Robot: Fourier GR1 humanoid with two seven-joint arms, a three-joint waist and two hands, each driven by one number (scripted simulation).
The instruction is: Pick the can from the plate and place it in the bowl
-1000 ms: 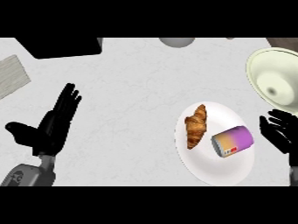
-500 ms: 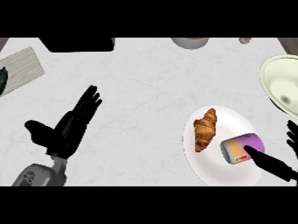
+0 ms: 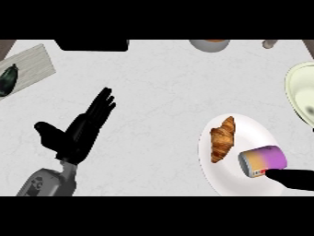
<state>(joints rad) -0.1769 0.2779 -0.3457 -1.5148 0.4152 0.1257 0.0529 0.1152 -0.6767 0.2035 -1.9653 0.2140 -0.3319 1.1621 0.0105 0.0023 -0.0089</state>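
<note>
A: Right, notes. The can (image 3: 263, 161) lies on its side on the white plate (image 3: 222, 182), at roughly 4 o'clock from the plate's centre, just beside the croissant (image 3: 222, 138) at 10 o'clock from it, the two apart.

B: State of the right hand (image 3: 296, 179)?

A: Low at the view's right edge. One dark finger or thumb touches the can's lower right side; other fingers show further up that edge at 3 o'clock. It looks open, not curled round the can, though most of the hand is cut off.

B: And the left hand (image 3: 78, 131)?

A: Held open above the counter (image 3: 159, 87) at 8 o'clock, fingers straight, well apart from the plate.

B: How does the can point?

A: Long axis runs about 8 o'clock to 2 o'clock. The grey lid end faces 8 o'clock, the purple end faces 2 o'clock, toward the bowl (image 3: 309, 99).

B: Advice for the grasp?

A: My judgement: close across the barrel, thumb and fingers on opposite sides of the long axis, near mid-length. Lift straight up so the can doesn't roll into the croissant, then carry it toward the bowl at 1 o'clock.
</note>
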